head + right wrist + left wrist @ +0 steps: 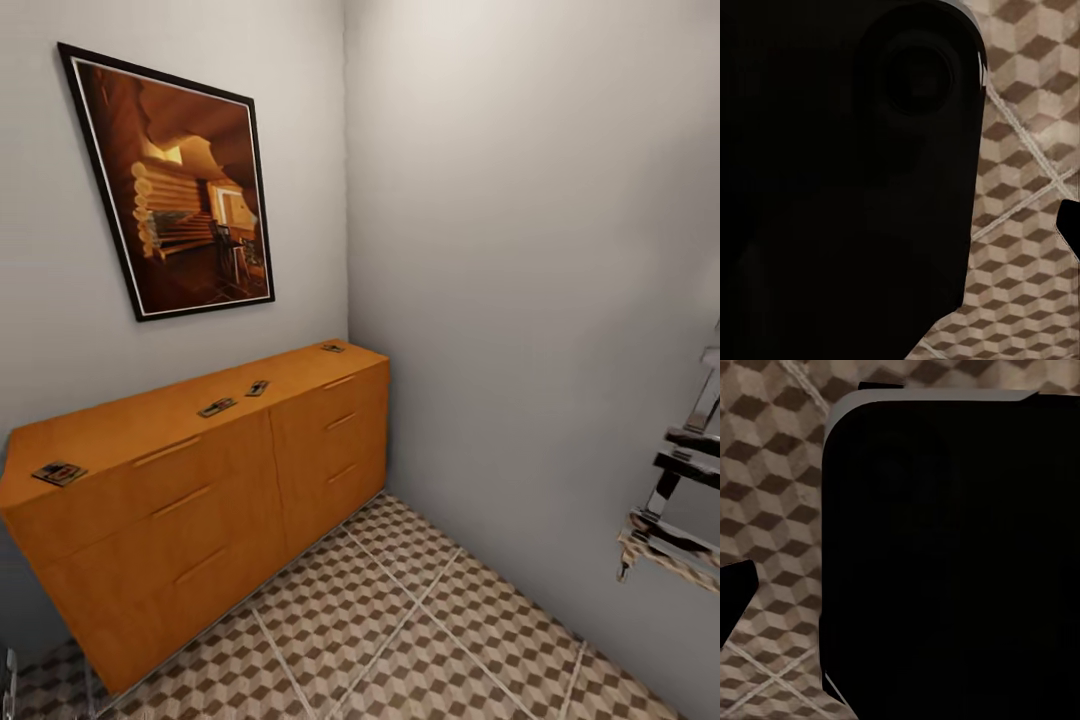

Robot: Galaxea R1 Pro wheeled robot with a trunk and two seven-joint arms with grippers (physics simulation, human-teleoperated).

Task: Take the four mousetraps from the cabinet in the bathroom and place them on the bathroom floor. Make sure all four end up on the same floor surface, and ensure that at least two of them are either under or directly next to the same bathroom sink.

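Observation:
Four mousetraps lie on top of an orange cabinet (200, 500) against the left wall: one near its front left corner (58, 473), two close together mid-top (217, 407) (258, 387), one at the far end (332, 348). The cube-patterned bathroom floor (400, 620) spreads in front of the cabinet. The sink is out of view. In the left wrist view a dark fingertip (735, 592) sits at the picture's edge over the tiles; the right wrist view has a matching fingertip (1071, 225). Both stand far from the middle, with nothing held.
A framed picture (180, 190) hangs above the cabinet. A grey wall closes the right side, with a chrome rack-like fixture (680, 480) jutting from it. The robot's black body (945, 555) blocks much of both wrist views. The cabinet has several drawers with bar handles.

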